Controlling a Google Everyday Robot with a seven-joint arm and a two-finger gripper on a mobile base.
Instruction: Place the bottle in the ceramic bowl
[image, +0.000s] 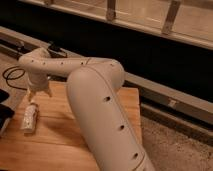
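- Where the view comes closest, the robot's thick white arm (102, 112) fills the foreground, rising from the bottom edge and bending left across the wooden surface (60, 137).
- Near the surface's left edge, the bottle (30, 118) lies on its side, its long axis running away from the camera. It is whitish with a pale label.
- A dark object (4, 112) shows at the left border, just beside the bottle; what it is cannot be told.
- Just past the bottle's far end, the gripper (38, 94) points down over the surface. Its fingers stand spread apart with nothing between them. Whether they touch the bottle cannot be told.
- Behind the gripper, a black cable (11, 75) loops on the ground off the surface's far left corner.
- To the right, speckled floor (175, 145) meets a pale ledge (170, 97) running diagonally.
- Farthest back, a dark wall sits under glass panels with upright posts (170, 17).
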